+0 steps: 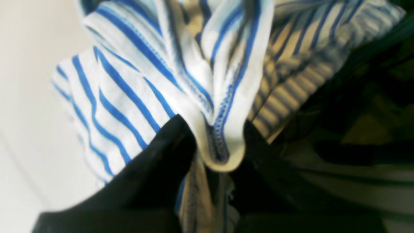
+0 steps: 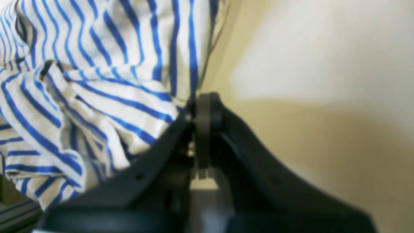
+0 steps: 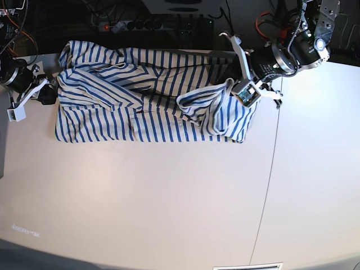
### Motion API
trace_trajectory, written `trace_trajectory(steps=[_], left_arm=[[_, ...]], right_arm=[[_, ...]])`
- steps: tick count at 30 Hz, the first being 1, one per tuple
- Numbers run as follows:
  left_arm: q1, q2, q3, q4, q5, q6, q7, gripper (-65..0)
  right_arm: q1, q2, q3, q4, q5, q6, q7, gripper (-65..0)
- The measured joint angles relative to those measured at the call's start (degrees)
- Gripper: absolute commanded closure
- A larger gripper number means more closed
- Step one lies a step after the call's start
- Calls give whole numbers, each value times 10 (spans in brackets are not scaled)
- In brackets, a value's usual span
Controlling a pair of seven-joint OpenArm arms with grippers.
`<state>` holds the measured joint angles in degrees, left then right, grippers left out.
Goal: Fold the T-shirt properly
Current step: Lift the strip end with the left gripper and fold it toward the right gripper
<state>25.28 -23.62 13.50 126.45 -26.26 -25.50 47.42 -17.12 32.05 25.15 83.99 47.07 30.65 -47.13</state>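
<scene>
Left wrist view, T-shirt (image 1: 136, 84): white cloth with blue stripes filled the upper frame, bunched into folds, blurred.
Left wrist view, hem: a stitched edge of the shirt ran down into the gap between the two dark fingers (image 1: 155, 161).
Left wrist view, left pincer (image 1: 220, 152): nearly closed, clamped on that folded edge of the T-shirt.
Left wrist view, surface (image 1: 29, 97): pale, seen at the left behind the cloth.

Right wrist view, T-shirt (image 2: 97, 81): striped cloth lay crumpled over the left half, touching the left side of the dark fingers.
Right wrist view, right pincer (image 2: 202, 113): tips pressed together; a thin edge of the cloth ran down to meet them, but the blur hid whether any of it was caught between.
Right wrist view, surface (image 2: 307, 97): bare cream area to the right.

Base view, T-shirt (image 3: 140, 107): lay stretched sideways along the far part of the white surface (image 3: 169, 197), rumpled, with its right end lifted and turned back into a loose fold.
Base view, left pincer (image 3: 246, 93): at the shirt's raised right end, gripping the cloth there.
Base view, right pincer (image 3: 48, 97): at the shirt's left edge, raised above the surface, touching the cloth.
Base view, cables (image 3: 140, 25): a dark tangle beyond the far edge of the surface.
</scene>
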Motion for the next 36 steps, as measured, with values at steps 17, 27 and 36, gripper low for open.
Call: trace_trajectory(steps=[17,27,36], left_arm=[[-113,165,120,-172,69,9,1,0],[-148,189,163,-224,194,55,-23,0],[-165,188,318,-226,457,211,-25,-15]], right_arm=[[0,0,0,0,-2,0,-1,0],[0,0,0,0,9,0,0,0],[0,0,0,0,11,0,-1,0]])
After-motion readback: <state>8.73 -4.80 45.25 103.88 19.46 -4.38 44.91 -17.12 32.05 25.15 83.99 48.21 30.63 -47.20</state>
